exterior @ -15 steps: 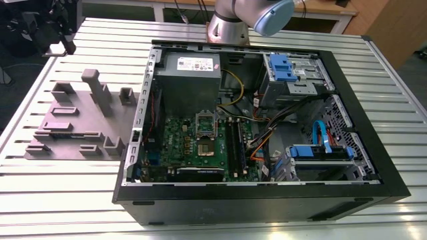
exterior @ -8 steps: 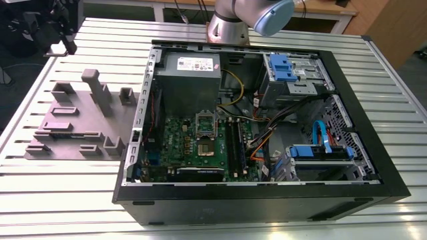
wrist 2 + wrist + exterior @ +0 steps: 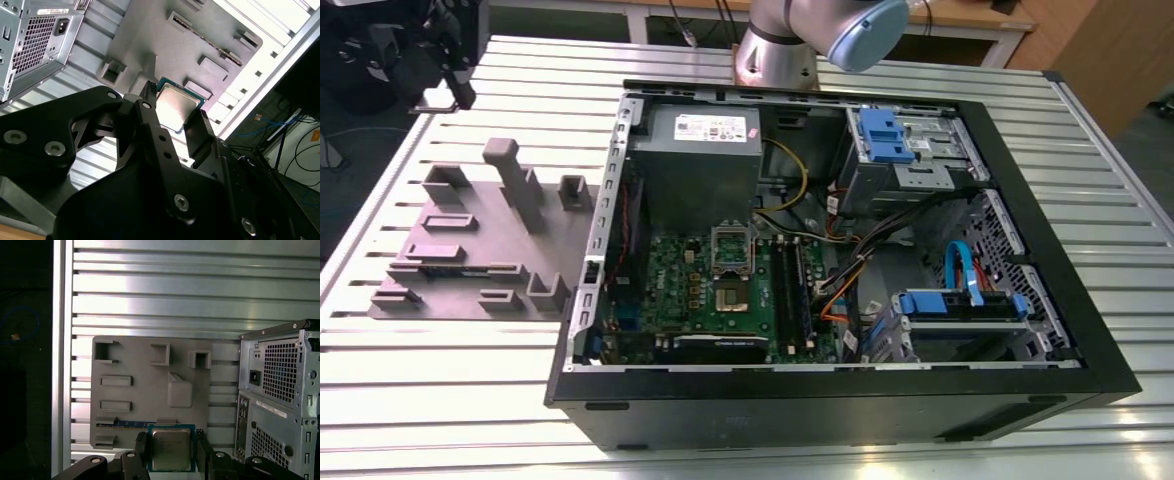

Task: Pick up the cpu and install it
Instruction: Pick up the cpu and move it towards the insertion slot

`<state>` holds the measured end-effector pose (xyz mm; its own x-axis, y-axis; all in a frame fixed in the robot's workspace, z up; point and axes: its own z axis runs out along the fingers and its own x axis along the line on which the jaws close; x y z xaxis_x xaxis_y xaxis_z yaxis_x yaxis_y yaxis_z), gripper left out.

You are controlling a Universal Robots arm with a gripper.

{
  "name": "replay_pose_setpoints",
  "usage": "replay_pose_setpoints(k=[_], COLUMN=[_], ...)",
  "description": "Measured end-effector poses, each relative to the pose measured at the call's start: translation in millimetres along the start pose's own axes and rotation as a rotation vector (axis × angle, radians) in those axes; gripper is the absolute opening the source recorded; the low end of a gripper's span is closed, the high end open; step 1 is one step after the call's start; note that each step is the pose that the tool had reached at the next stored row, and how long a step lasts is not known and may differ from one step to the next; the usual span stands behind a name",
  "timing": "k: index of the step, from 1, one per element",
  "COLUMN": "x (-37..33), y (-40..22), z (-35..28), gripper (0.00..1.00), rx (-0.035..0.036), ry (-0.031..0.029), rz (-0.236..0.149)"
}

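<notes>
So the hand [image 3: 171, 436] is clamped on the cpu [image 3: 171, 454]. In both wrist views you can see the little square chip sitting right between the two black fingers [image 3: 141, 444], one finger pressed against each of two opposite edges, and its silvery top faces the first wrist view's camera. The second wrist view shows the same thing from a steeper angle: the shiny metal lid and its thin green rim are wedged between the finger pads. Behind the chip is the grey holder tray [image 3: 135, 405] with its raised blocks and pockets. The cpu is held high in the air, up beyond the tray's back left corner in the exterior view, and it isn't touching the tray. The tray sits on the slatted metal desk [image 3: 427, 400], just beside the open computer case [image 3: 854, 405], on the exterior view's left of it. In the first wrist view you also get the back panel of the case with its vent grilles off to one side. Inside the case, the green motherboard [image 3: 720, 300] lies flat and is in plain sight in the exterior view.
</notes>
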<state>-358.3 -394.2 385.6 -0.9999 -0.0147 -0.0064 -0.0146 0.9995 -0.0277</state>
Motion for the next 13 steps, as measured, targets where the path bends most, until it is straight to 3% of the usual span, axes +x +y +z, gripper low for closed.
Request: replay_pose_setpoints(k=[13], x=[-4.4], y=[-0.1], z=[0.0], gripper=[0.47], rx=[0.0000], ry=[0.0000], rz=[0.000])
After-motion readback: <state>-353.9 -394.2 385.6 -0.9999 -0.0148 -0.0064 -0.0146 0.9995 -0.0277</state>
